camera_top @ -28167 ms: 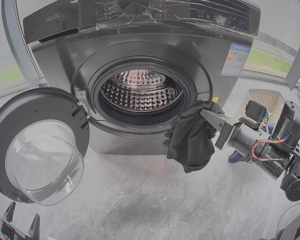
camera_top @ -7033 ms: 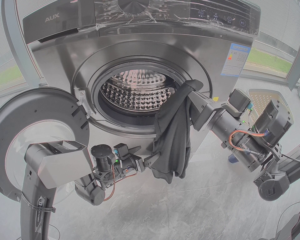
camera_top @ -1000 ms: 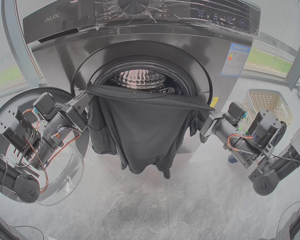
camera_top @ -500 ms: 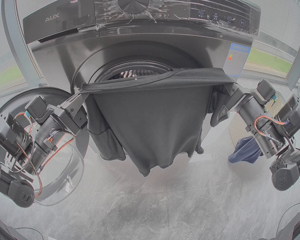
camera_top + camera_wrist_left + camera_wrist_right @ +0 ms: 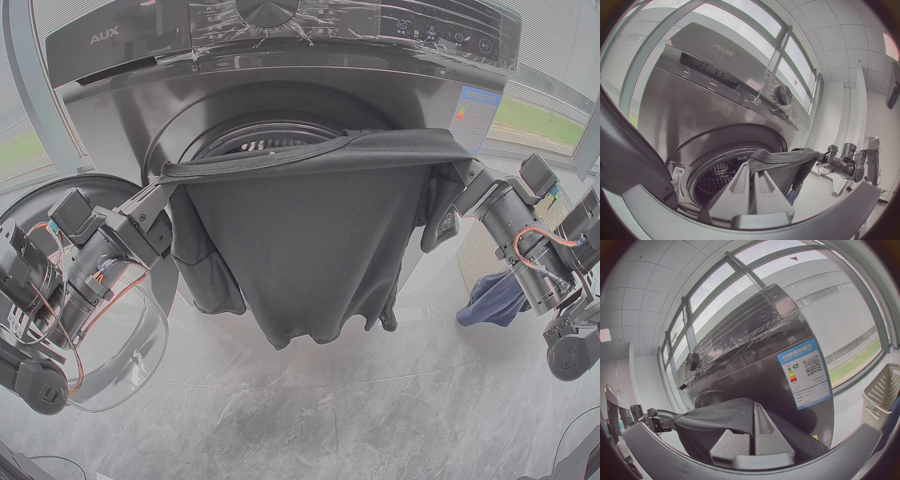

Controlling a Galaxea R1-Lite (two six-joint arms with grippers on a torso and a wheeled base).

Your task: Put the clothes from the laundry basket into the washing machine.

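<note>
A: Where is the black shirt (image 5: 312, 237)?

B: It is up in the air, right in front of the round hole (image 5: 275, 139) of the washing machine (image 5: 112, 119). It is pulled out wide, like a towel on a line. Its bottom hangs loose.

A: Who holds it?

B: Both arms do. The left gripper (image 5: 164, 182) has one top corner, and its jaws are pressed tight on the cloth. The right gripper (image 5: 461, 164) has the other top corner, a bit higher. Its jaws are pinched on the cloth too.

A: Can you see inside the machine?

B: Just a little shiny bit of the drum (image 5: 256, 147), above the top edge of the shirt.

A: Is the door (image 5: 125, 350) open?

B: Yes. It is swung out to the left, behind the left arm.

A: And the laundry basket (image 5: 878, 393)?

B: It stands on the floor (image 5: 312, 412), to the right of the machine, behind the right arm. A blue cloth (image 5: 494, 300) is right by it. I cannot tell if that one lies in the basket or hangs out of it.
</note>
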